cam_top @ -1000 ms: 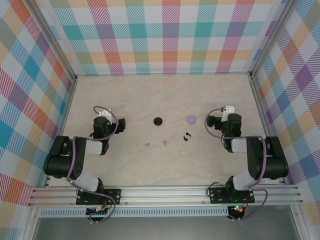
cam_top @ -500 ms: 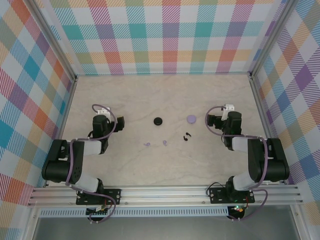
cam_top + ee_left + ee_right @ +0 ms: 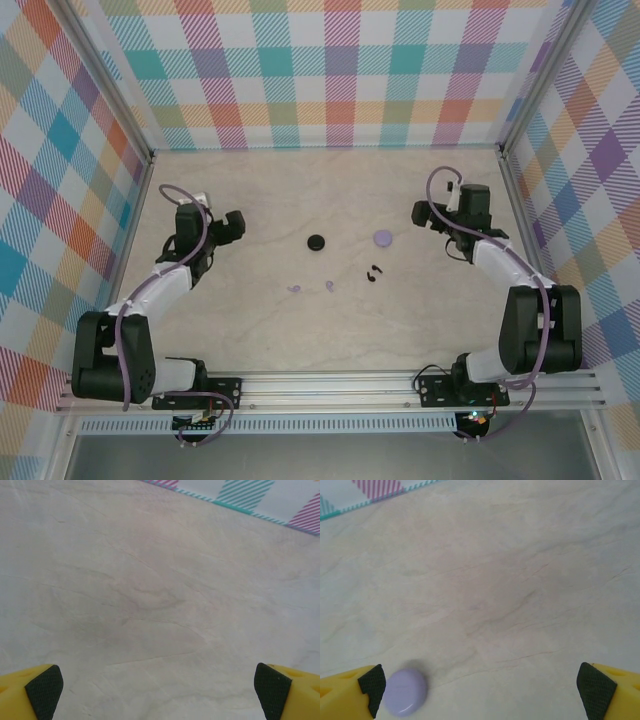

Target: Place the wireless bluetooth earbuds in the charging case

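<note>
Top external view: the black charging case (image 3: 317,242) lies apart from everything. The lilac case (image 3: 383,238) is to its right, the lilac earbuds (image 3: 294,288) on its near side, and the black earbuds (image 3: 374,271) near-right. Left gripper (image 3: 232,226) and right gripper (image 3: 420,214) flank it, jaws spread wide and empty, probably readied for picking.

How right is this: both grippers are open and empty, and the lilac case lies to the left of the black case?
One point is wrong. The top external view shows the lilac case to the right of the black case, not the left. The rest stands: the left gripper and the right gripper are open and empty.
</note>
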Motion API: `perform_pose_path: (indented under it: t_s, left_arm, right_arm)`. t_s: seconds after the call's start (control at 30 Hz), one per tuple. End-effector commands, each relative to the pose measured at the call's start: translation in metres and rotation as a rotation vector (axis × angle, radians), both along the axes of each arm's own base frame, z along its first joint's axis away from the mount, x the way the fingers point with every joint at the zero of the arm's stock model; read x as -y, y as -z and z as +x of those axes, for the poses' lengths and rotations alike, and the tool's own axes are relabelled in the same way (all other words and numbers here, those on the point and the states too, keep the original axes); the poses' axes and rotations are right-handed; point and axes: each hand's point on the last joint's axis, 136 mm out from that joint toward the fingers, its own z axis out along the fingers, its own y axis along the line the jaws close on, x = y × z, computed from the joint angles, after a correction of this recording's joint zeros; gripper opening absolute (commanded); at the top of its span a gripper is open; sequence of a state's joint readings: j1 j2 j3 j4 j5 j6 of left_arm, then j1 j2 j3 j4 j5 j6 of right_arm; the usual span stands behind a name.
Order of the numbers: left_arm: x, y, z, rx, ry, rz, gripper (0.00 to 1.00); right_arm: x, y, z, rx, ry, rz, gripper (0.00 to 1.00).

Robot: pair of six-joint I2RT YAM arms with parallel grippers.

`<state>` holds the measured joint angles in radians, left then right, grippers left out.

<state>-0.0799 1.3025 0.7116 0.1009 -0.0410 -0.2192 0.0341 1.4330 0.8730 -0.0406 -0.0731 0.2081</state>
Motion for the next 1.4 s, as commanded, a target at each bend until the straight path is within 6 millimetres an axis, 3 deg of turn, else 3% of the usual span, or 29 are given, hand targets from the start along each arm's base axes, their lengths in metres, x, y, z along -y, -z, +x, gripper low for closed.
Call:
perform_pose_path:
  t_s: [0.0,0.13,0.33,0.53,0.67,0.9,1.1,1.37]
  left_arm:
    - [0.030,-0.003,-0.015,-0.114,0.083,-0.186,1.00]
    - [0.071,0.004,-0.016,-0.243,0.178,-0.286,0.95]
    - [0.131,0.029,-0.007,-0.453,0.303,-0.342,0.72]
    - [0.171,0.043,0.013,-0.536,0.390,-0.319,0.56]
    - [0.186,0.054,0.026,-0.569,0.429,-0.346,0.48]
    - [0.206,0.077,0.039,-0.617,0.457,-0.361,0.43]
    - [0.219,0.088,0.047,-0.639,0.500,-0.396,0.44]
    - [0.232,0.101,0.039,-0.678,0.532,-0.430,0.44]
  right_arm:
    - [-0.044,-0.007,-0.024,-0.137,-0.141,0.154,1.00]
    - [-0.092,-0.014,-0.044,-0.221,-0.291,0.183,1.00]
    - [-0.163,-0.011,-0.063,-0.330,-0.461,0.205,0.99]
    - [-0.207,0.006,-0.061,-0.433,-0.495,0.286,0.80]
    - [-0.232,0.024,-0.056,-0.518,-0.502,0.358,0.59]
    - [-0.258,0.052,-0.039,-0.582,-0.466,0.430,0.40]
    - [-0.271,0.069,-0.028,-0.645,-0.460,0.481,0.37]
    - [-0.274,0.092,-0.018,-0.691,-0.407,0.475,0.36]
